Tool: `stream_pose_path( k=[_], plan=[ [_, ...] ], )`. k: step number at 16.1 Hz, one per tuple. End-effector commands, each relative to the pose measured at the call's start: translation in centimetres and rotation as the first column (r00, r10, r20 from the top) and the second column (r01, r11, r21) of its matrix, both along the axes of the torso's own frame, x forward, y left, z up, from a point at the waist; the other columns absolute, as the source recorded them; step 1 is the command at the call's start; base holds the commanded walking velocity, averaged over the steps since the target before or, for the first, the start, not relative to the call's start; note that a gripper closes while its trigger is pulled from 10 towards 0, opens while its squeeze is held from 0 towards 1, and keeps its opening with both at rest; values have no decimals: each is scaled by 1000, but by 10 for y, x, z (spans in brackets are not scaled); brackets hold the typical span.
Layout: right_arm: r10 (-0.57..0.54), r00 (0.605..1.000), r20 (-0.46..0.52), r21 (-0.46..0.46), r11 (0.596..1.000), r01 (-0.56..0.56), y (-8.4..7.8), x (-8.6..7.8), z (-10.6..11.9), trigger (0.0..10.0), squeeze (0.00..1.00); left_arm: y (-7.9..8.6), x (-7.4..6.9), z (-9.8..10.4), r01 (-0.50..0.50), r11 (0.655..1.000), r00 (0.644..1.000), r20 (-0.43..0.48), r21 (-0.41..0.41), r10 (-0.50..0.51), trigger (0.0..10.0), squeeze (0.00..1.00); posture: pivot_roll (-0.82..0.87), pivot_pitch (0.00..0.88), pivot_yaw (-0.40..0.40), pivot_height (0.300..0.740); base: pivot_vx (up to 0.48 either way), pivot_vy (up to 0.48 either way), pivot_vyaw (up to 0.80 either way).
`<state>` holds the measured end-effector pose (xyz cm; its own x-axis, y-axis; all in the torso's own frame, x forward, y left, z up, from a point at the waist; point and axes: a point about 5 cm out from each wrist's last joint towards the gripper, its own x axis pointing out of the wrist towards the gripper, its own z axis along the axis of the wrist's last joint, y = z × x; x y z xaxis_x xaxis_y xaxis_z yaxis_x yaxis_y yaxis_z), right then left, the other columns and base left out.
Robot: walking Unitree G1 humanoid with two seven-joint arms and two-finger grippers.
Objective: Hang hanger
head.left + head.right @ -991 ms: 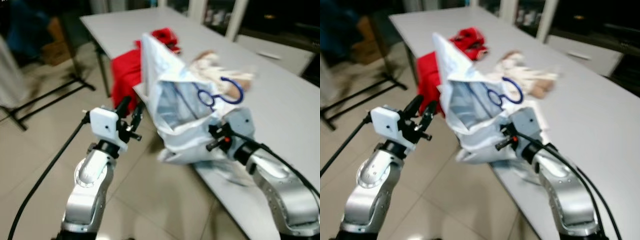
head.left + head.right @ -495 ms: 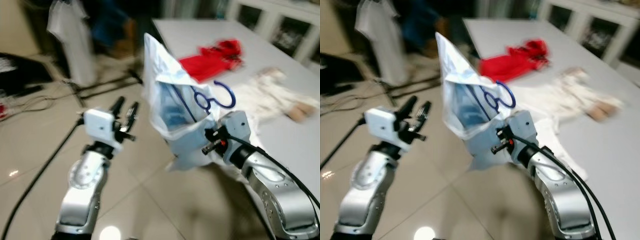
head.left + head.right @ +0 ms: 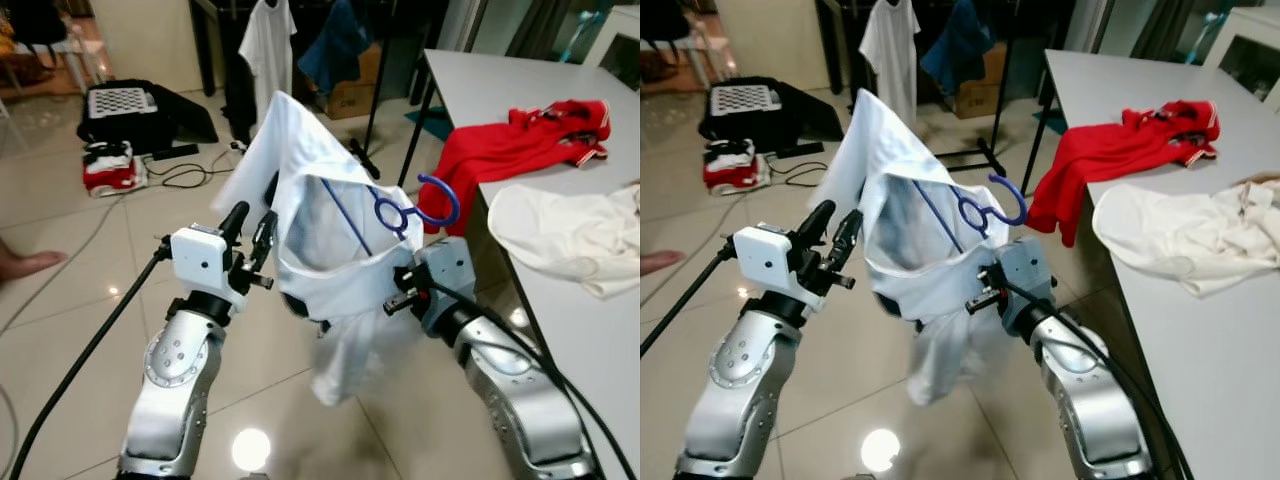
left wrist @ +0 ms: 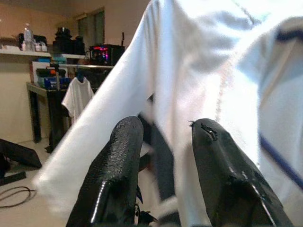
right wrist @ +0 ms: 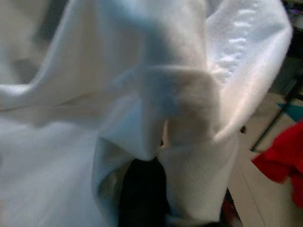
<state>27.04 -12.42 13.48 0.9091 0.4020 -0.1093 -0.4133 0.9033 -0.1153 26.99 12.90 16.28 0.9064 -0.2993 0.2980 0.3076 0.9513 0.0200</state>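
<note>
While the right gripper [image 3: 400, 290] sits buried in white cloth, its fingers pinch the folded fabric of a white shirt [image 3: 320, 230] draped over a blue hanger [image 3: 415, 205], holding both up at the centre of the head views. The hanger's hook curls toward 3 o'clock, its wire arm slanting down inside the collar. The left gripper [image 3: 250, 232] hovers at 9 o'clock of the shirt, just beside the cloth, fingers [image 4: 118, 161] apart with nothing between them. A white table [image 3: 590, 330] stands at 3 o'clock, carrying a red garment [image 3: 510, 140] that hangs over its edge and a cream garment [image 3: 570, 235]. At 12 o'clock a white T-shirt [image 3: 268, 45] hangs on a dark rack, well apart. A bare foot [image 3: 25, 265] shows at 9 o'clock on the tiled floor [image 3: 80, 320].
</note>
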Motion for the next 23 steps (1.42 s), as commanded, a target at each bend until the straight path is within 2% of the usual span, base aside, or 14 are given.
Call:
stream_pose_path(
  k=[1, 3, 5, 6, 8, 10, 13, 14, 15, 17, 21, 23],
  plan=[
    [-31, 999, 40, 11, 999, 31, 1, 4, -1, 10000, 0, -4, 1, -7, 4, 1000, 1000, -16, 8, -4, 10000, 0, 57, 84, -35, 740, 0, 0, 0],
    [-102, 994, 24, 23, 995, 102, -1, 8, -22, 10000, 0, -4, 2, -21, -9, 1000, 999, -54, 16, 10, 10000, 0, 61, 83, -34, 740, 0, 0, 0],
    [-223, 975, -9, 9, 975, 223, -13, 12, -51, 10000, 0, -1, 1, -39, -28, 999, 994, -106, 24, 30, 10000, 0, 63, 82, -34, 740, 0, 0, 0],
    [-263, 965, -18, 18, 965, 263, -18, 12, -59, 10000, 0, -1, 1, -46, -31, 999, 992, -122, 26, 34, 10000, 0, 73, 84, -34, 740, 0, 0, 0],
    [-296, 955, 22, 43, 954, 295, -19, 11, -58, 10000, 0, -1, 0, -55, -44, 999, 989, -144, 24, 47, 10000, 0, 74, 86, -32, 740, 0, 0, 0],
    [-350, 930, 114, 88, 936, 342, -22, 12, -54, 10000, 0, 4, 0, -73, -97, 994, 977, -197, -41, 87, 10000, 0, 72, 85, -32, 740, 0, 0, 0],
    [-362, 920, 150, 119, 930, 347, -31, 6, -55, 10000, 0, 11, -1, -80, -147, 985, 967, -222, -94, 123, 10000, 0, 71, 82, -25, 740, 0, 0, 0],
    [-374, 917, 136, 185, 919, 347, -39, -1, -54, 10000, 0, 17, -2, -82, -185, 976, 961, -231, -114, 155, 10000, 0, 74, 81, -18, 740, 0, 0, 0],
    [-351, 921, 167, 176, 930, 322, -48, -20, -53, 10000, 0, 21, -6, -81, -204, 971, 959, -225, -122, 173, 10000, 0, 75, 78, -4, 740, 0, 0, 0],
    [-308, 931, 198, 131, 949, 287, -51, -28, -53, 10000, 0, 22, -10, -81, -189, 975, 964, -211, -117, 162, 10000, 0, 60, 84, -6, 740, 0, 0, 0],
    [-266, 940, 212, 139, 961, 240, -44, -22, -44, 10000, 0, 24, -10, -82, -182, 980, 967, -196, -85, 163, 10000, 0, 54, 100, -26, 740, 0, 0, 0],
    [-266, 944, 195, 112, 962, 248, -45, -20, -50, 10000, 0, 18, -9, -78, -168, 983, 973, -176, -79, 153, 10000, 0, 59, 99, -36, 740, 0, 0, 0]
  ],
)
